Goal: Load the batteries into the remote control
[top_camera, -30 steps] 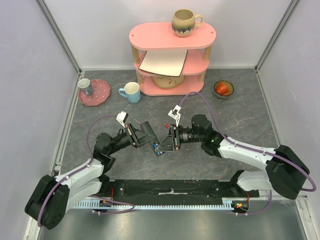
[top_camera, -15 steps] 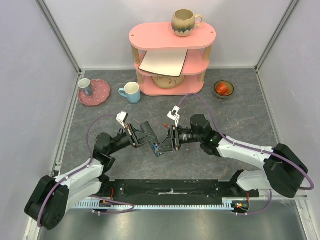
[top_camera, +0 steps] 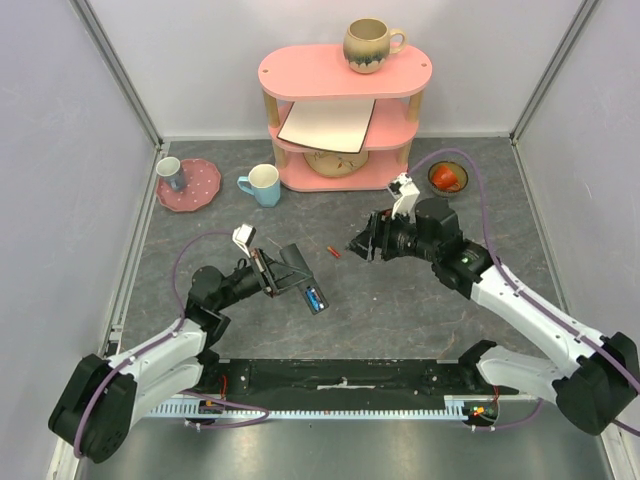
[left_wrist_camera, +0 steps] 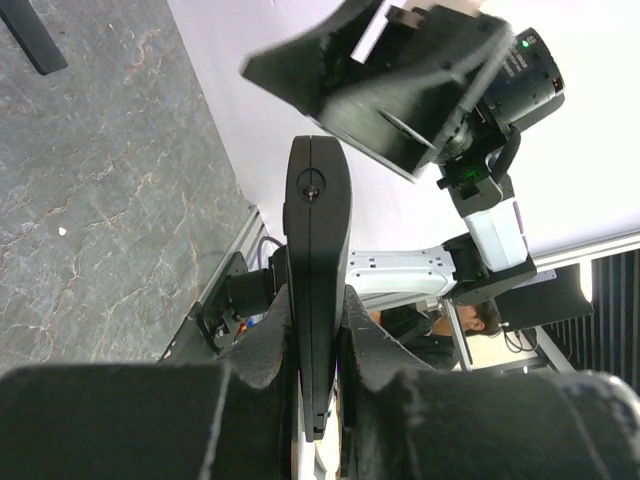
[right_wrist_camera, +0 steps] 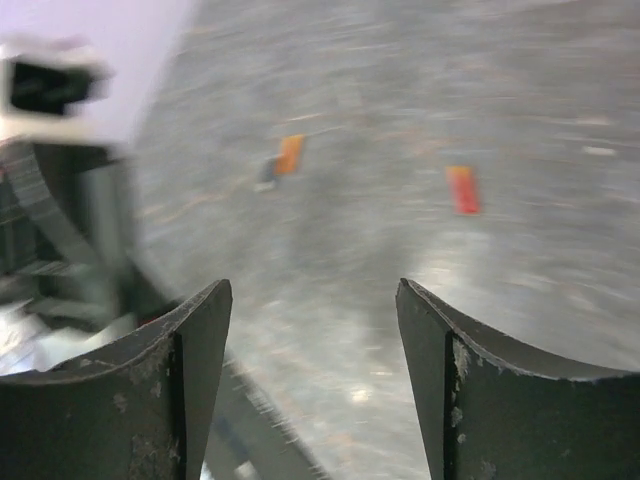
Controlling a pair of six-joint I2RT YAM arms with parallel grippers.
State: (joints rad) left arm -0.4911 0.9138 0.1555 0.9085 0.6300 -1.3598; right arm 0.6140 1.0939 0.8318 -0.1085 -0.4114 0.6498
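L gripper [top_camera: 288,268] was clamped tight on the remote control [top_camera: 304,288], left of centre over the table [top_camera: 420,320]. L wrist view showed the remote edge-on betw. the fingers. Blue battery [top_camera: 314,298] showed at one end of remote. R gripper [top_camera: 362,243] was apart to the right, jaws wide, nothing betw. them. Red battery [top_camera: 332,251] lay on table betw. the grippers, nearer R. R wrist view blurred: orange battery [right_wrist_camera: 289,155] also on table, apart from the red.

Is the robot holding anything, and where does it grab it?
The left gripper pinches the remote control around its middle. The right gripper is open, holding nothing.
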